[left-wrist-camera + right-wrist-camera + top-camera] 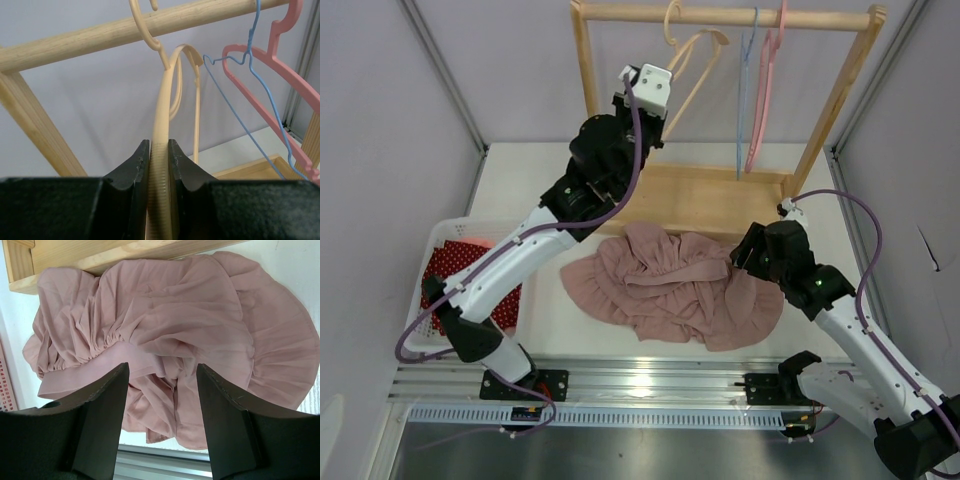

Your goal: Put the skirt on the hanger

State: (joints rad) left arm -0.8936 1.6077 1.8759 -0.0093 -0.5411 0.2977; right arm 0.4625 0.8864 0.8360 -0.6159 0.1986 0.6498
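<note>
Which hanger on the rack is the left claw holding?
The cream hanger, leftmost on the rail, pinched in the left claw. The blue wire hanger and pink hanger hang free.

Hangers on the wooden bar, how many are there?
3. A cream hanger on the left, pinched by the left gripper; a blue hanger in the middle; a pink hanger on the right. None seem hidden.

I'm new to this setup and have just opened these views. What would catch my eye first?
First, the pink skirt lying crumpled mid-table, just in front of the wooden rack. Up at the rack's rail, the left claw is shut on the cream hanger, which is hooked over the rail. The right claw is open just above the skirt.
</note>
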